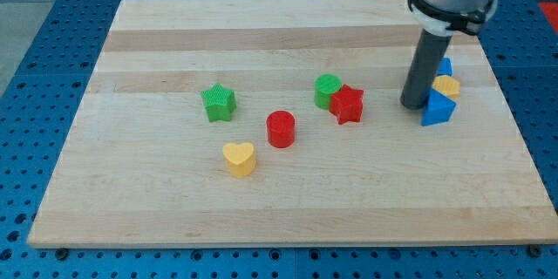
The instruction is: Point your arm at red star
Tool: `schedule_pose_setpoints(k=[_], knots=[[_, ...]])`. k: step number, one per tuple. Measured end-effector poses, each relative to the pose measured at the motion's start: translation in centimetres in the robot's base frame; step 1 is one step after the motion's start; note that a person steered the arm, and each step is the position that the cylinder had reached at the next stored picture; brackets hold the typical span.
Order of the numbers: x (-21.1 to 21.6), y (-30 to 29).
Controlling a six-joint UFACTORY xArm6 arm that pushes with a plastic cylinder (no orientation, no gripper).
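**Rod stands right of the red star**

My tip (412, 105) rests on the wooden board (174, 200), well to the view's right of the red star (347, 104). The arm ends in a bare rod that grasps nothing. The star sits near the board's middle, touching a green cylinder (327, 90) at its upper left. A blue triangle block (438, 109) lies just right of the tip. No writing is readable.
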State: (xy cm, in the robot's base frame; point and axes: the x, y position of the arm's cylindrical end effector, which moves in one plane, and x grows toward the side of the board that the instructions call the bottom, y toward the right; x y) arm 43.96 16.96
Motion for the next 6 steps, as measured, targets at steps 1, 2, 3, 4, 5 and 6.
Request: schedule_pose_setpoints(k=[1,2,3,4,5,6], knots=[[1.2,-1.0],[4.0,-4.3],[6.3,-8.2],[5.9,-12.0],[4.0,-13.5],[2.1,-13.5]])
